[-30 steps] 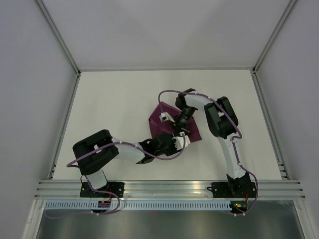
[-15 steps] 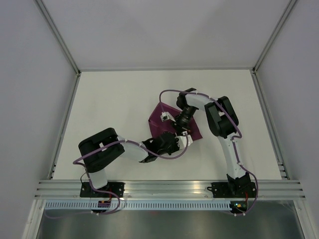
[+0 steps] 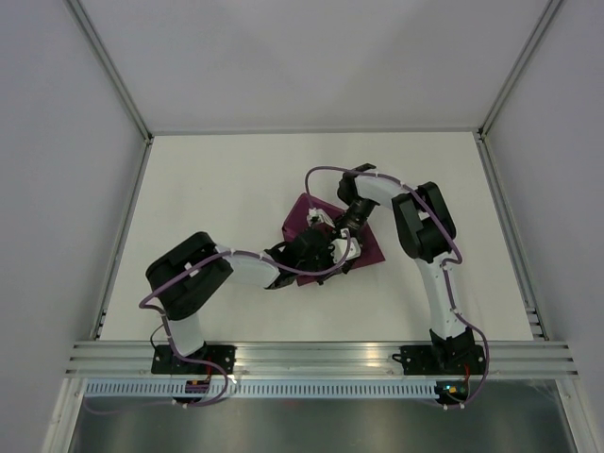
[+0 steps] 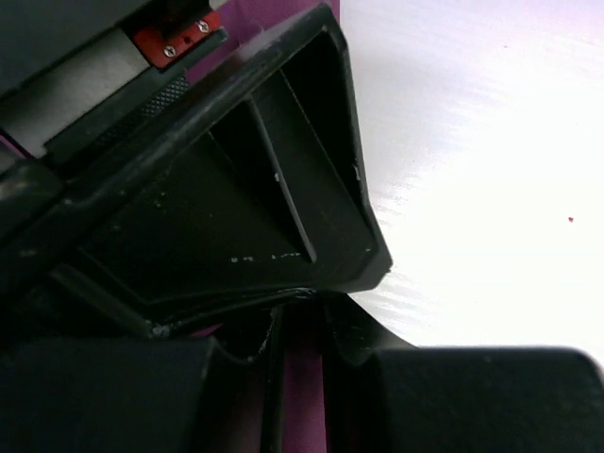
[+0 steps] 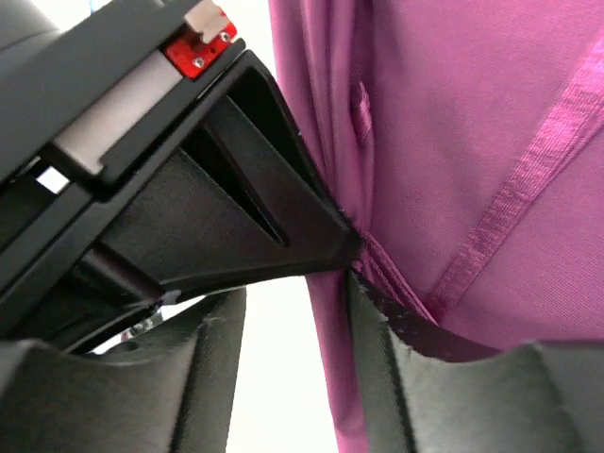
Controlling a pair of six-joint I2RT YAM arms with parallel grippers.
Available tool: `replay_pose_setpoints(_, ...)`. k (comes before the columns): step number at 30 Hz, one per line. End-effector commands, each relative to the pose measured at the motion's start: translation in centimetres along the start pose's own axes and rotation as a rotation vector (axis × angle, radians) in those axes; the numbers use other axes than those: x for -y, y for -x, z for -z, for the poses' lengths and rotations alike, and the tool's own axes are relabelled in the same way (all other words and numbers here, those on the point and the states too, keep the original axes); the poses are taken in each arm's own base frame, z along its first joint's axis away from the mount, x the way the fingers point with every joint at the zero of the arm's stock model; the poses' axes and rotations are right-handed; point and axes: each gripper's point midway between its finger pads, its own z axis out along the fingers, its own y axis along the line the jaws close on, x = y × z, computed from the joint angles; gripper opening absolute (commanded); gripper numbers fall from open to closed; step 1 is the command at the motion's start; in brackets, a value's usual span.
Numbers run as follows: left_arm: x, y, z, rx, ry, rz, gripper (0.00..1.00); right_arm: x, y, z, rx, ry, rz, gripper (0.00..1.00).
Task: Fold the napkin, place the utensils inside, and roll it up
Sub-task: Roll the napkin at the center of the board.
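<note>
Near the middle of the table (image 3: 217, 189), seen from the top camera, the napkin (image 3: 366, 247) lies mostly spread flat, with both arms reaching in over it. The left gripper (image 3: 316, 255) sits on the cloth's near-left part and the right gripper (image 3: 337, 226) just beyond it, on the far side. The two are close together. From this height I cannot tell how wide either one stands.

On the left wrist camera, the left gripper (image 4: 354, 297) has its jaws drawn narrow, with only a slim gap between them. A strip of the napkin (image 4: 302, 377) runs through that gap and is pinched there. White table (image 4: 491, 170) fills the right of this view.

On the right wrist camera, the right gripper (image 5: 357, 274) is about half open, with a gathered fold of the napkin (image 5: 453, 123) loose between its tips. The glossy cloth hangs to the right of the fingers (image 5: 236, 217), and a stitched hem band (image 5: 528, 179) crosses it on a slant. A sliver of table (image 5: 283, 377) shows below.
</note>
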Motion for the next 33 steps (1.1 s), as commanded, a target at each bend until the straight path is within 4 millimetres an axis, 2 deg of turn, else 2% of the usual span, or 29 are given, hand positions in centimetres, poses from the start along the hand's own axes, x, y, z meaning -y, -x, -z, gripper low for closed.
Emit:
replay_pose_setpoints(1, 3.3, -4.0, 0.2, -0.124, -0.169, 0.142, 0.02, 3.1, 2.7, 1.5, 0.077, -0.15, 0.18, 0.57)
replay_pose_setpoints(4, 3.4, -4.1, 0.4, -0.122, -0.199, 0.184, 0.02, 2.5, 4.1, 3.7, 0.152, -0.182, 0.185, 0.6)
replay_pose_setpoints(10, 3.3, -4.1, 1.0, -0.113, -0.273, 0.292, 0.02, 2.1, 5.2, 8.7, 0.311, -0.263, 0.199, 0.61)
replay_pose_setpoints(14, 2.6, -4.2, 1.4, -0.152, -0.334, 0.394, 0.02, 1.6, 4.5, 11.9, 0.427, -0.32, 0.244, 0.62)
replay_pose_setpoints(15, 2.9, -4.1, 1.5, -0.16, -0.365, 0.409, 0.02, 0.4, 4.2, 12.3, 0.459, -0.326, 0.262, 0.62)
replay_pose_setpoints(17, 2.4, -4.3, 1.4, -0.189, -0.384, 0.45, 0.02, 0.3, 3.6, 13.2, 0.482, -0.383, 0.32, 0.61)
replay_pose_setpoints(18, 2.5, -4.1, 1.5, -0.188, -0.411, 0.469, 0.02, -0.9, 2.7, 12.7, 0.475, -0.405, 0.326, 0.62)
replay_pose_setpoints(19, 2.6, -4.3, 1.5, -0.201, -0.425, 0.497, 0.02, -0.4, 2.9, 13.1, 0.484, -0.466, 0.37, 0.62)
replay_pose_setpoints(20, 2.2, -3.8, 1.5, -0.186, -0.442, 0.512, 0.02, -1.5, 2.0, 12.2, 0.485, -0.494, 0.372, 0.62)
replay_pose_setpoints(21, 2.4, -3.9, 1.7, -0.202, -0.463, 0.54, 0.02, -1.5, 1.7, 12.0, 0.477, -0.533, 0.386, 0.62)
replay_pose_setpoints(22, 1.9, -3.9, 1.6, -0.2, -0.472, 0.564, 0.02, -0.8, 1.9, 12.2, 0.456, -0.614, 0.439, 0.63)
replay_pose_setpoints(23, 2.0, -3.9, 1.6, -0.206, -0.484, 0.582, 0.02, -1.9, 2.2, 12.8, 0.448, -0.682, 0.492, 0.63)
replay_pose_setpoints(24, 2.2, -3.9, 1.8, -0.213, -0.515, 0.607, 0.02, -1.8, 0.6, 10.5, 0.423, -0.681, 0.477, 0.63)
replay_pose_setpoints(25, 2.0, -3.4, 1.7, -0.208, -0.53, 0.62, 0.02, -1.2, 1.1, 10.6, 0.39, -0.768, 0.538, 0.63)
replay_pose_setpoints(26, 1.9, -3.7, 1.5, -0.22, -0.538, 0.64, 0.02, -2.2, 1.5, 11.0, 0.389, -0.834, 0.584, 0.63)
replay_pose_setpoints(28, 1.9, -3.2, 1.5, -0.229, -0.569, 0.661, 0.02, -1.5, 0.8, 8.7, 0.338, -0.922, 0.642, 0.66)
replay_pose_setpoints(29, 1.9, -3.6, 1.3, -0.242, -0.58, 0.679, 0.02, -1.8, -0.3, 7.3, 0.322, -0.943, 0.653, 0.67)
replay_pose_setpoints(30, 2.0, -3.5, 1.3, -0.247, -0.594, 0.69, 0.02, -1.6, 0.4, 7.5, 0.319, -1.001, 0.705, 0.68)
replay_pose_setpoints(31, 1.9, -3.4, 1.2, -0.252, -0.601, 0.705, 0.02, -2.1, 0.9, 6.1, 0.298, -0.998, 0.748, 0.69)
replay_pose_setpoints(32, 1.8, -3.3, 1.2, -0.255, -0.606, 0.712, 0.02, -1.6, 0.0, 5.3, 0.256, -1.022, 0.742, 0.69)
replay_pose_setpoints(33, 1.9, -3.7, 1.0, -0.263, -0.614, 0.727, 0.02, -1.6, 0.3, 4.9, 0.243, -1.03, 0.768, 0.69)
